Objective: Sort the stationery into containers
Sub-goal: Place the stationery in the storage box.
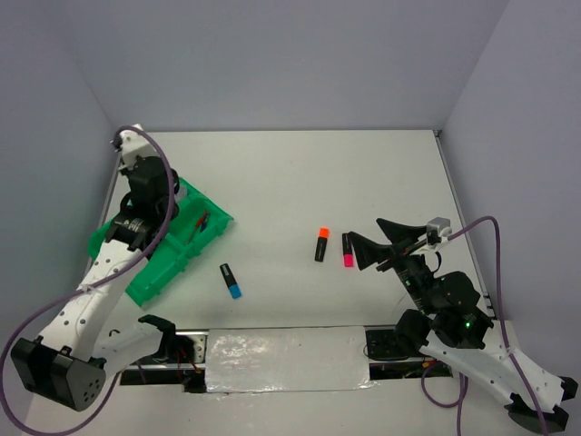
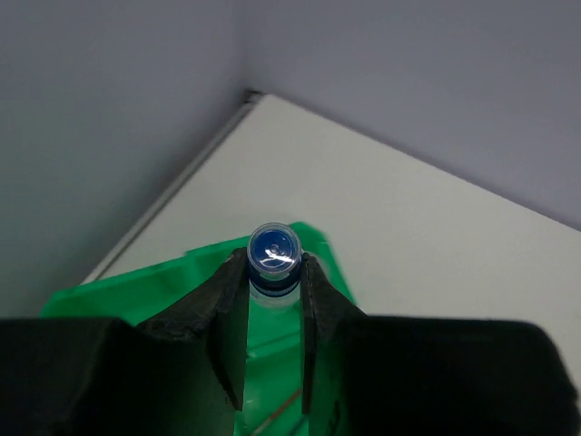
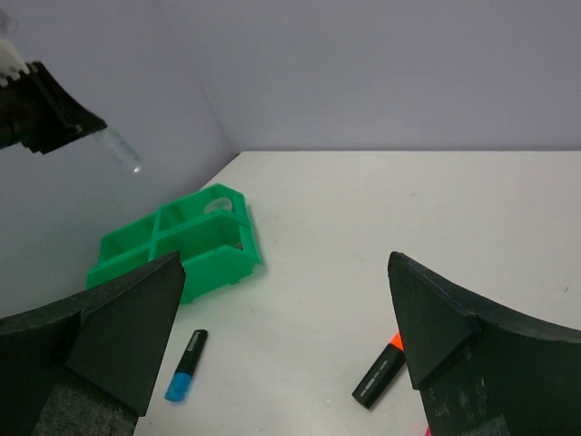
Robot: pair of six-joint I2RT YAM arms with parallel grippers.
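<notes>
Blue-capped bottle [image 2: 274,247], pinched in left pincer [image 2: 274,263], hangs above green tray [image 2: 136,291].

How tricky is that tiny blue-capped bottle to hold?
Probably light: the bottle is tiny, pinched in the left gripper. Its clear, round body looks smooth, so it might slip. Laid down on its side, it would likely roll.

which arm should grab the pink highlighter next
Right: the right fingers are open beside the black pink-ended highlighter; the left fingers are shut on a small blue-capped clear bottle over the green plastic tray.
</notes>
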